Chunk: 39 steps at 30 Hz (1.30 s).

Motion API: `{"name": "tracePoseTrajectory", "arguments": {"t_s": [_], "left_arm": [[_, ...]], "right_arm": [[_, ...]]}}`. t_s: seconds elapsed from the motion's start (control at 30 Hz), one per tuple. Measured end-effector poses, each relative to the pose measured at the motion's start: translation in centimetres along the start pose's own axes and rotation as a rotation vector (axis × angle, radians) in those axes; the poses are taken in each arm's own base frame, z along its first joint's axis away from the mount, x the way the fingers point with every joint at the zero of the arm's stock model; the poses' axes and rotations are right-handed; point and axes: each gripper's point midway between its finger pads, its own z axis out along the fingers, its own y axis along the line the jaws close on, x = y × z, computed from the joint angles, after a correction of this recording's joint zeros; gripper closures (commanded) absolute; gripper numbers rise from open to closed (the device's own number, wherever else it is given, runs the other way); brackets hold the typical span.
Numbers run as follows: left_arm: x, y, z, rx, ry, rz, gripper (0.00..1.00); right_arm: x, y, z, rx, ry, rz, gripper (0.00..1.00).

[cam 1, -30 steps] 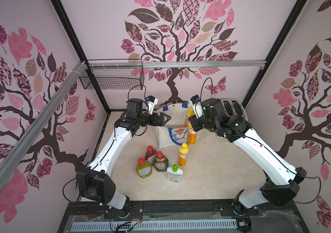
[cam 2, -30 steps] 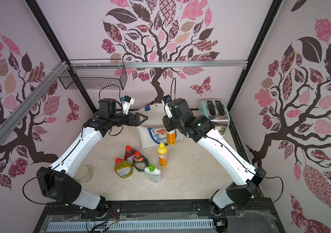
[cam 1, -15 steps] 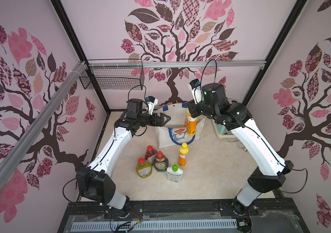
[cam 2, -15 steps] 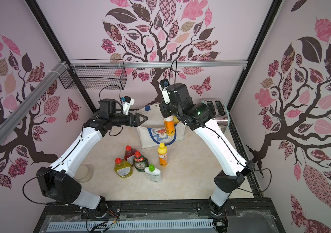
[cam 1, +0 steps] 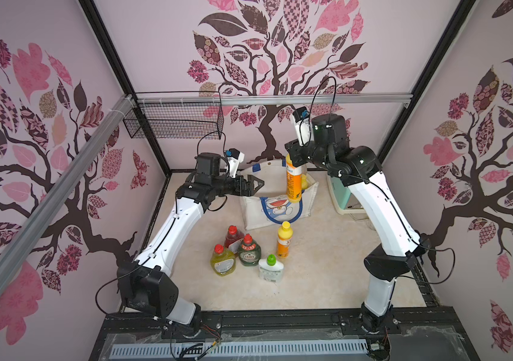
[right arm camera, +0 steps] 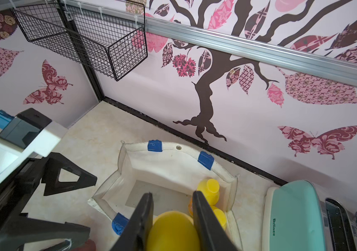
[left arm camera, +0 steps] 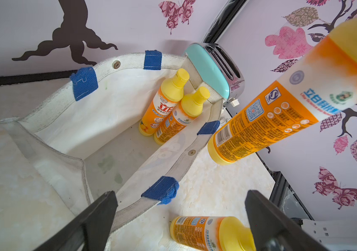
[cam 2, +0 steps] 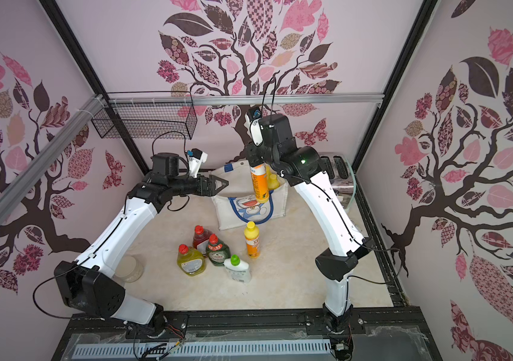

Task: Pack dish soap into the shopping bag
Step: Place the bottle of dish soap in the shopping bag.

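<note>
Aloft over shopping bag [cam 1: 250,215] rim, right hand [cam 1: 293,157] holds orange bottle [cam 1: 293,184]

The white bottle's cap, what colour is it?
The cap is bright green; a top view shows it best.

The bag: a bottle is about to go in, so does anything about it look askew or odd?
Yes. The bag is out of square: its end wall nearest the left hand folds inward, narrowing the opening there. Two orange bottles crowd the corner by the toaster. Nothing looks spilled.
</note>
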Motion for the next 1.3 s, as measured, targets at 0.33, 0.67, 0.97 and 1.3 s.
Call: {"name": "tracePoseTrajectory", "arguments": {"t_s": [0.33, 0.67, 0.97, 1.3], "left_arm": [[0.0, 0.0, 0.0, 0.0, 0.001, 0.001, 0.02], [0.1, 0.0, 0.0, -0.002, 0.003, 0.001, 0.02], [0.3, 0.2, 0.0, -0.01, 0.011, 0.005, 0.02], [0.1, 0.4, 0.0, -0.022, 0.01, 0.019, 0.02]], "right_arm": [[-2.4, -0.6, -0.9, -0.007, -0.08, 0.018, 1.0], [-2.8, -0.4, 1.3, -0.012, -0.111, 0.017, 1.0], [0.4, 0.5, 7.1, -0.019, -0.035, -0.008, 1.0], [2.4, 0.9, 9.9, -0.021, -0.006, -0.027, 1.0]]}}
